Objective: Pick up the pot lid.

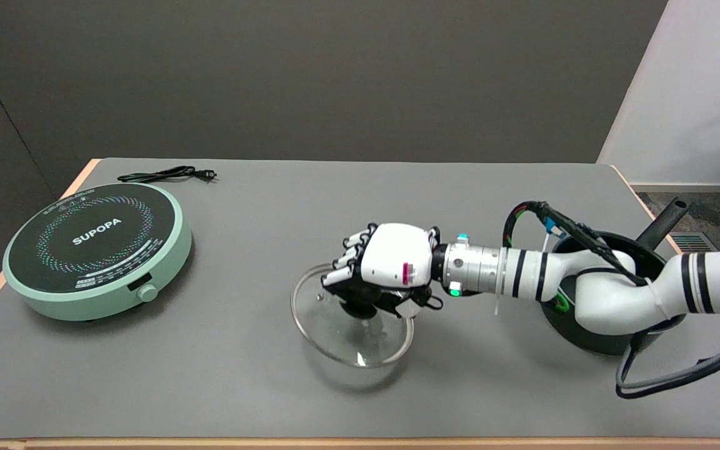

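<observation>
one view only, the head view. camera sits above the table's (260, 250) near side, looking down and across toward the far edge and the dark wall behind. set well back: nearly the whole tabletop fits, near edge along the bottom of the frame, far corners both in. induction cooker (97, 250) lies at left, pot (610, 331) at right. right arm enters from the right edge. no second view to share ground with.

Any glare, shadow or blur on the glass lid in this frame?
Head view: sharp, evenly lit; the round glass pot lid, held by its knob in the right hand, shows a small bright glint near its lower rim and casts a soft shadow on the grey table.
</observation>
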